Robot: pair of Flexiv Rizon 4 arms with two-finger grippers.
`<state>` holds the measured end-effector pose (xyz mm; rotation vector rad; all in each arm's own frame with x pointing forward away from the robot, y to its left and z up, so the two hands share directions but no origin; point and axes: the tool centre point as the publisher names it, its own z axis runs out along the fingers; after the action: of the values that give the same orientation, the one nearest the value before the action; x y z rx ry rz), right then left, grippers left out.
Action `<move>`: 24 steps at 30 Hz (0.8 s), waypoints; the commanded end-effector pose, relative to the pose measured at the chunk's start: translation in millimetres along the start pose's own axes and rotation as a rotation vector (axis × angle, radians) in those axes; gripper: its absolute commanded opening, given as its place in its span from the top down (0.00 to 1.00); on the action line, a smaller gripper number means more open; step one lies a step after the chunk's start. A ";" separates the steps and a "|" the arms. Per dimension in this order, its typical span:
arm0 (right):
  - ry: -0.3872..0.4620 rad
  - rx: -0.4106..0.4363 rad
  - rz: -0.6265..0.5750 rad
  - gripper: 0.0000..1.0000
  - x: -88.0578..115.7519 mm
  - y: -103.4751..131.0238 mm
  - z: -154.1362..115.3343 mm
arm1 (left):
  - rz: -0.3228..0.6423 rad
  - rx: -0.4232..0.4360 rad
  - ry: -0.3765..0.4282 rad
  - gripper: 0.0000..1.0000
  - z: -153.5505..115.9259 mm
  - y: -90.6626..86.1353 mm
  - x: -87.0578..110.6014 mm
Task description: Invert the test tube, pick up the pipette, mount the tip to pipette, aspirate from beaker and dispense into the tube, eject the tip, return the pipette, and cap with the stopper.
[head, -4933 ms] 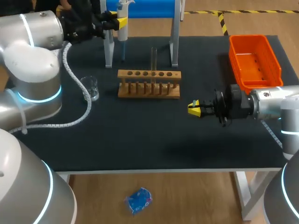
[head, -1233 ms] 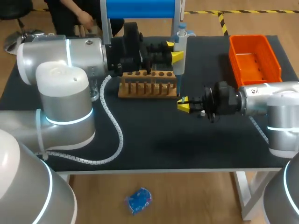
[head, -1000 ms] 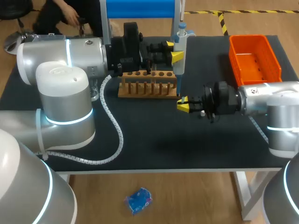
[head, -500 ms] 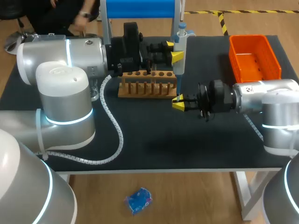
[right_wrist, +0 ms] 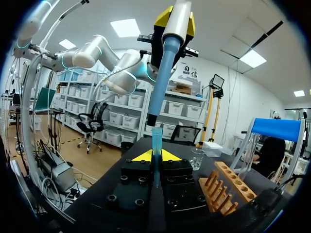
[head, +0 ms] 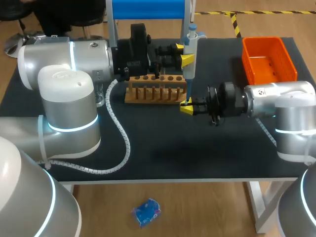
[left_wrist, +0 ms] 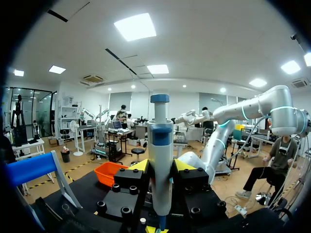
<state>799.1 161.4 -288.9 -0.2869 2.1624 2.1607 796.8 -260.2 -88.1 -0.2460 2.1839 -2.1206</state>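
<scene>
The right gripper (head: 186, 106), just right of centre in the head view, pinches a small blue tip (right_wrist: 156, 138) upright. The left gripper (head: 184, 53), at upper centre, is clamped on the pipette (head: 190, 69), whose nose hangs just above the tip's open mouth, not yet seated. This looks like the tip-mounting step. Next, the nose must line up squarely and press into the tip.

We see a wooden rack (head: 148, 100), matt black counter (head: 163, 148), glossy orange plastic bin (head: 269, 64), smooth plastic pipette (head: 190, 71), translucent blue tip (right_wrist: 156, 141).
</scene>
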 end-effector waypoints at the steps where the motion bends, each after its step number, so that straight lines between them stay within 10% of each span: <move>1: -0.002 -0.001 -0.003 1.00 1.0 0.6 -0.7 | 0.000 0.002 0.000 1.00 0.5 0.2 -0.2; 24: 0.005 0.002 -0.015 1.00 4.4 3.8 -1.1 | 0.000 0.002 0.000 1.00 0.5 0.2 -0.2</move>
<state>796.7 160.8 -286.4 -0.3093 2.1579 2.1548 796.8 -260.2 -87.5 -0.2458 2.1832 -2.1214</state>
